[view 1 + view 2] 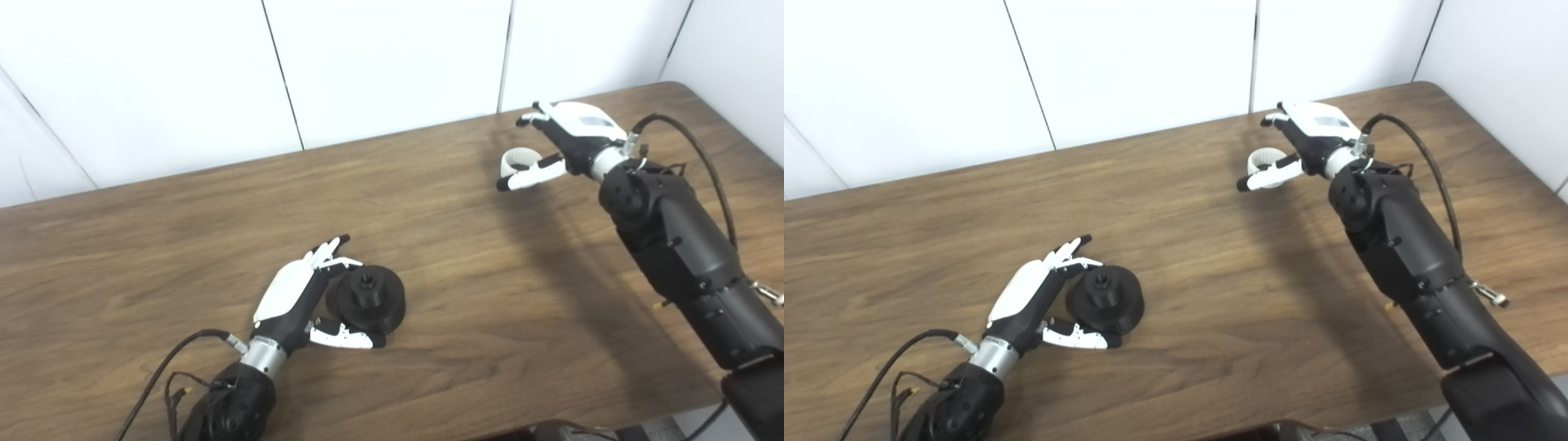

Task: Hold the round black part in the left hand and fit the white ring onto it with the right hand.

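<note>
While the left hand is at its part, the right hand is still above the ring and neither part is lifted, the scene reads as follows.

Table (429, 202): wooden, carrying both parts, which lie well apart.

Right hand (560, 144): near the far right corner, fingers curved over the ring and thumb stretched out. It does not grip the ring yet.

Left hand (300, 294): near the front edge, left of centre, spread wide, fingers beside the far-left side of the black part and thumb along its near side. It cups the part without closing on it, as far as I can judge.

Black part (367, 297): round, resting flat on the table with its hub pointing up, just right of the left palm.

Ring (519, 161): white, at the far right, on the table beneath the open right hand.

Key relation: the ring lies far right and farther back than the black part, so the right hand must carry it left and toward the front edge. The hub's upright axis suggests the ring goes on from above.
</note>
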### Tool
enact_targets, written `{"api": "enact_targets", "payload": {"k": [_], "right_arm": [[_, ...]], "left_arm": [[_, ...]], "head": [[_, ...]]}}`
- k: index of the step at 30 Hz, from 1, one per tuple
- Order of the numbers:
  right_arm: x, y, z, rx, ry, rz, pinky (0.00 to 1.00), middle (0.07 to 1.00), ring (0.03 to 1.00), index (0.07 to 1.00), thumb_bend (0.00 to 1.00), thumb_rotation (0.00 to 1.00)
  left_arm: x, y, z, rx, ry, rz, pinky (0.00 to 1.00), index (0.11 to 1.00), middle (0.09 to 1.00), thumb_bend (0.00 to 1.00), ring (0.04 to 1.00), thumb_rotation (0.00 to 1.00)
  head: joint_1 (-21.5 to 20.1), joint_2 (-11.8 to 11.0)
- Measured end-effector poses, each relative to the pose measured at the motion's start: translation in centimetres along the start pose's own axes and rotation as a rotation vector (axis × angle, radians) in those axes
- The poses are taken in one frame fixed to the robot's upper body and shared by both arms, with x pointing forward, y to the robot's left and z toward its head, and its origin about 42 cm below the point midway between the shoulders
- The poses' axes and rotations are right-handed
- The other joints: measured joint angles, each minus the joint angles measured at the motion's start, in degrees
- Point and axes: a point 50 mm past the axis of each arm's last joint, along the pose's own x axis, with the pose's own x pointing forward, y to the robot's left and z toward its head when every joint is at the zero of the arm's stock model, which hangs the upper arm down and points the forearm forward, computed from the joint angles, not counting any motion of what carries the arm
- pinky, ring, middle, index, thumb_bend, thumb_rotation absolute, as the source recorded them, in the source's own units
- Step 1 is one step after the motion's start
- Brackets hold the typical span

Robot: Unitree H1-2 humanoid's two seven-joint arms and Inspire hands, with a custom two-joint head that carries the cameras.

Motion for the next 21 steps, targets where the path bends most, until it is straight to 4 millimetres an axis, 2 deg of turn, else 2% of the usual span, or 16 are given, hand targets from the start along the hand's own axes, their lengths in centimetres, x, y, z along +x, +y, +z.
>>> {"api": "enact_targets", "payload": {"k": [8, 21], "right_arm": [[1.4, 0.9, -0.4, -0.015, 0.032, 0.053, 0.86, 1.000, 0.979, 0.885, 1.00, 0.60], [2.5, 2.2, -1.7, -0.040, 0.071, 0.081, 0.84, 0.996, 0.957, 0.873, 0.97, 0.52]], "left_arm": [[0.0, 0.1, 0.1, 0.000, 0.000, -0.002, 1.00, 0.658, 1.000, 1.00, 1.000, 0.34], [-0.1, 0.3, 0.1, 0.005, -0.004, -0.011, 1.00, 0.654, 1.000, 1.00, 1.000, 0.34]], "head": [[0.6, 0.1], [1.1, 0.3]]}}
